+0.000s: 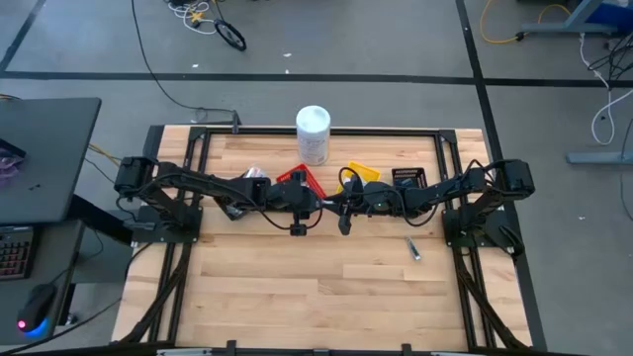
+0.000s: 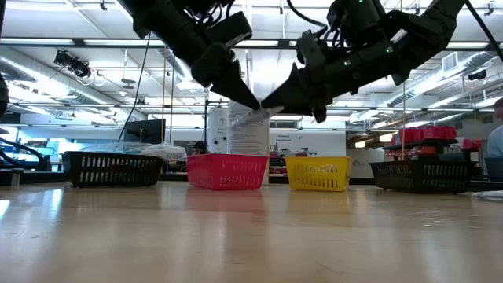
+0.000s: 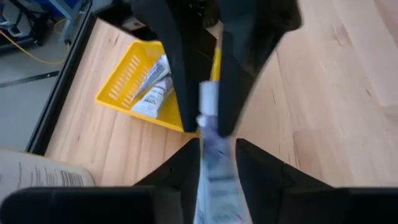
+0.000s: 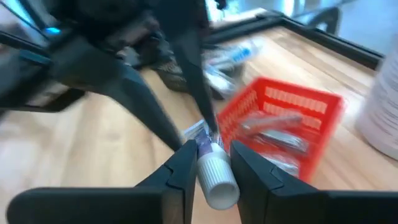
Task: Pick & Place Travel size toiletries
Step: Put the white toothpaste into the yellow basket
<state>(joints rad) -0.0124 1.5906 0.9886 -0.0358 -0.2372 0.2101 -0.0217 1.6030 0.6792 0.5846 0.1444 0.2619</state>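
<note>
Since both grippers meet mid-table, left gripper (image 3: 217, 168) and right gripper (image 4: 208, 165) each pinch one toothpaste tube (image 4: 214, 177), probably a handoff toward the yellow bin (image 1: 362, 174) at 1 o'clock.

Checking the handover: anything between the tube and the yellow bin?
Nothing visible. The toothpaste tube hangs above the table between the left tool and right tool, both on it. The yellow bin sits just behind, top open.
</note>
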